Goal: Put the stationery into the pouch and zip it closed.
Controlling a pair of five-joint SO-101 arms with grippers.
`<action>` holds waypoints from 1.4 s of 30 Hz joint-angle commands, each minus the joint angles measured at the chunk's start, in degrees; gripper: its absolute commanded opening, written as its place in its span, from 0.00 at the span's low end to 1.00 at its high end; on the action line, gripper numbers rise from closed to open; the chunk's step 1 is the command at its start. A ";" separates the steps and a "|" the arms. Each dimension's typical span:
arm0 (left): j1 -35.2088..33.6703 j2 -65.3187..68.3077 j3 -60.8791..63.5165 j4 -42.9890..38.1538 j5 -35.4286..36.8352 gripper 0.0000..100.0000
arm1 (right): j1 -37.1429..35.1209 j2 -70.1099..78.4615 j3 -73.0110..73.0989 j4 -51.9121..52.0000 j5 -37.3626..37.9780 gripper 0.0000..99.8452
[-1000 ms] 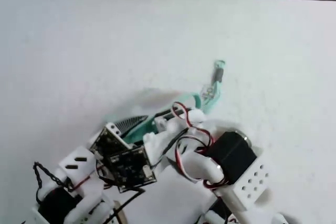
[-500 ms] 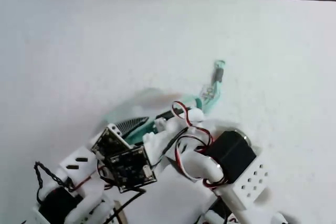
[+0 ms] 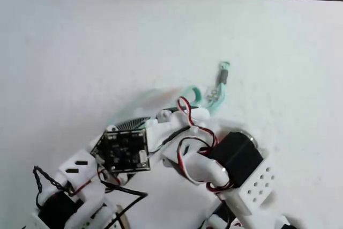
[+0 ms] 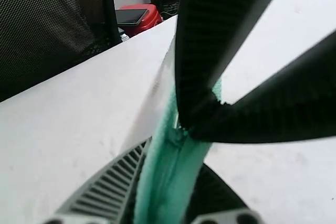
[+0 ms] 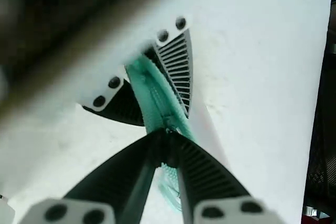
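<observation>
White table [image 3: 80, 41], dark room behind, left hand [image 4: 168, 203] and right hand [image 5: 166, 141] both pinching teal pouch [image 5: 149, 95]

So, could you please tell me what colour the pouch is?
The pouch is teal green, clearest in the left wrist view.

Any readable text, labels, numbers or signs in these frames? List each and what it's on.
No text can be read.
Circuit board on an arm's wrist: any markings are too small to read.
Green pouch: no print visible.
White table: no print visible.
</observation>
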 commanded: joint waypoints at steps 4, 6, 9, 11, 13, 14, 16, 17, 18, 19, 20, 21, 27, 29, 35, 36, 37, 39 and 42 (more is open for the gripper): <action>-0.31 -0.57 -2.20 -1.14 -0.44 0.02 | 0.92 -4.18 0.18 1.98 4.04 0.02; -0.31 -0.57 -2.20 -1.14 -0.44 0.02 | 1.63 -4.26 1.67 1.89 4.84 0.02; -0.31 -0.57 -2.20 -1.05 -0.44 0.02 | 2.07 -3.12 5.89 1.98 5.01 0.13; -0.31 -0.57 -2.20 -0.97 -0.44 0.02 | 2.86 -1.98 8.00 1.80 5.01 0.21; -0.31 -0.57 -2.20 -0.97 -0.44 0.02 | 3.65 -1.10 8.09 1.80 5.01 0.20; -0.31 -0.57 -2.20 -0.97 -0.44 0.02 | 4.44 -0.84 7.82 1.63 5.19 0.19; -0.31 -0.57 -2.20 -0.97 -0.44 0.02 | 6.11 -0.92 6.59 0.40 6.59 0.16; -0.31 -0.57 -2.20 -0.97 -0.44 0.02 | 6.99 -1.27 5.19 0.22 6.42 0.16; -0.31 -0.57 -2.20 -1.14 -0.44 0.02 | 7.60 -1.71 3.25 0.48 6.42 0.16; -0.31 -0.57 -2.11 -1.14 -0.44 0.02 | 8.22 -2.59 0.70 0.66 6.42 0.16; -0.31 -0.57 -2.11 -1.14 -0.44 0.02 | 8.66 -3.74 -2.11 0.66 5.80 0.16; -0.31 -0.57 -2.11 -1.14 -0.44 0.02 | 9.27 -4.97 -5.10 0.31 4.40 0.16; -0.31 -0.57 -0.62 -2.46 -0.44 0.02 | 10.15 -7.78 -11.25 -5.05 -13.01 0.11; -0.31 -0.57 0.00 -3.08 -0.44 0.02 | 12.18 -7.08 -11.08 -5.14 -19.43 0.04; -0.31 -0.57 0.00 -3.08 -0.44 0.02 | 15.87 0.75 -11.52 -1.71 -36.40 0.10; -0.31 -0.57 0.09 -3.08 -0.44 0.02 | 15.87 2.15 -11.52 -1.19 -38.42 0.11; -0.31 -0.57 0.09 -3.08 -0.44 0.02 | 15.78 3.38 -11.60 -0.48 -40.00 0.11; -0.31 -0.57 0.18 -3.08 -0.44 0.02 | 15.78 5.85 -12.48 1.27 -42.37 0.12; -0.31 -0.57 0.18 -3.08 -0.44 0.02 | 15.69 7.96 -13.89 1.89 -44.22 0.12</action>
